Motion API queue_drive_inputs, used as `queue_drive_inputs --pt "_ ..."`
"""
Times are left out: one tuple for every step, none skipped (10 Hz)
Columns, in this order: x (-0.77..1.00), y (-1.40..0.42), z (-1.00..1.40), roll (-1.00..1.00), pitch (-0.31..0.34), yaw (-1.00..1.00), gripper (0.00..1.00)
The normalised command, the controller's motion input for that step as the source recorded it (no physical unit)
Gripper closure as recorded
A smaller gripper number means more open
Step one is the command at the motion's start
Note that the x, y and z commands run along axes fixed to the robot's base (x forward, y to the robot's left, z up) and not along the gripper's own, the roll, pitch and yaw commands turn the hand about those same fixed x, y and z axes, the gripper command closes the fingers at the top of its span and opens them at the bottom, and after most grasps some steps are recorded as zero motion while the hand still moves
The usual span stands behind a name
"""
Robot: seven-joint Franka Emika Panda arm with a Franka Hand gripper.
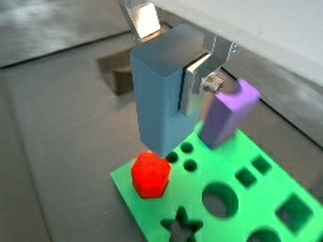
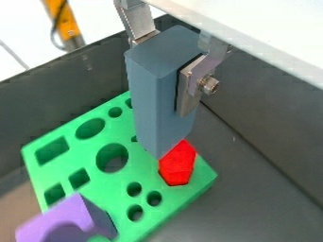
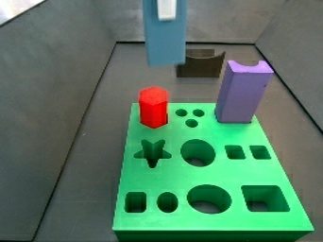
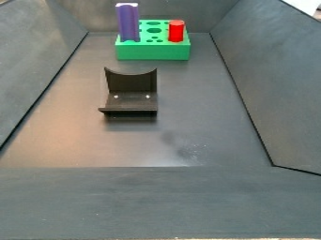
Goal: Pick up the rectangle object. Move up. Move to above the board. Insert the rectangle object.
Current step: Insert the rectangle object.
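Note:
My gripper (image 1: pixel 171 52) is shut on the rectangle object (image 1: pixel 161 99), a tall light-blue block held upright between the silver fingers (image 1: pixel 198 83). The grip shows in both wrist views, gripper (image 2: pixel 165 55) and block (image 2: pixel 161 90). In a side view the block (image 3: pixel 165 36) hangs in the air above the far edge of the green board (image 3: pixel 214 222). Its lower end is well above the board (image 1: pixel 259 194), higher than the red hexagonal peg (image 1: pixel 150 174). The board (image 4: pixel 153 52) lies at the far end in a side view, where gripper and block are out of view.
A purple block (image 3: pixel 243 91) and the red peg (image 3: pixel 153 107) stand in the board; both wrist views show them too, purple (image 2: pixel 57 227) and red (image 2: pixel 178 162). The dark fixture (image 4: pixel 129 92) (image 3: pixel 199 64) stands on the floor mid-bin, behind the board. Grey bin walls enclose the space.

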Motion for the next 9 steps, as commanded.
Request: queue_drive_inputs --pt "-0.01 0.09 0.00 -0.02 -0.017 -0.04 1.00" --pt "0.35 -0.49 -0.30 0.03 -0.060 -0.03 1.00" --pt "0.41 -0.65 -0.30 0.07 -0.050 -0.03 1.00" --pt "0.41 -0.65 -0.28 0.08 -0.043 -0.06 1.00" --pt "0.40 -0.60 -0.27 0.07 -0.043 -0.08 1.00" --pt "0.40 -0.60 -0.27 0.06 -0.057 -0.11 1.00" --pt "0.44 -0.57 -0.25 0.05 -0.056 -0.12 1.00" --pt "0.56 -0.49 -0.20 0.04 -0.024 -0.03 1.00" --pt "0.63 -0.50 -0.18 0.03 -0.016 0.00 1.00"
